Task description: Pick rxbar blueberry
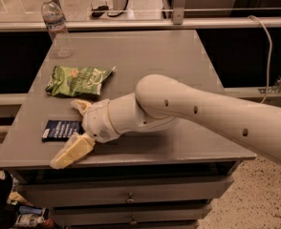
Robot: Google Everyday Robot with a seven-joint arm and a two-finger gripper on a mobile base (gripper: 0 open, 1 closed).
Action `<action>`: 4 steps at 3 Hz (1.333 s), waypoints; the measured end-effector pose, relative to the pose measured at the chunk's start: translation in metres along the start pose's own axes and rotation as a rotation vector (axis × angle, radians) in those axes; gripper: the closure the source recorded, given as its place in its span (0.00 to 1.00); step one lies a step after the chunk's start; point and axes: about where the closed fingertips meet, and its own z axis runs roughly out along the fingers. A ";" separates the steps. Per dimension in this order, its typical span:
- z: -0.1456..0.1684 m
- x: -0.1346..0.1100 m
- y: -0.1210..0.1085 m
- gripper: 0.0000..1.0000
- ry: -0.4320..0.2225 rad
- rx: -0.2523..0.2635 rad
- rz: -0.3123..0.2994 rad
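The rxbar blueberry (pixel 58 129) is a flat dark navy wrapper with white lettering, lying near the front left of the grey table (pixel 145 56). My gripper (pixel 67 133) is low over the table at the bar's right end. It is open, with one cream finger (pixel 80 104) behind the bar and the other finger (pixel 72 151) in front of it, reaching past the table's front edge. The bar's right end is hidden behind the wrist.
A green crinkled snack bag (pixel 78 80) lies just behind the bar. A clear water bottle (pixel 57 26) stands at the back left corner. My white arm (pixel 202 109) crosses the table's right front. A railing and cable are behind the table.
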 end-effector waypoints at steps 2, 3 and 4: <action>-0.003 -0.007 0.000 0.78 0.000 0.000 0.000; -0.004 -0.010 0.000 1.00 0.000 -0.001 0.000; -0.004 -0.010 0.000 1.00 0.000 -0.001 0.000</action>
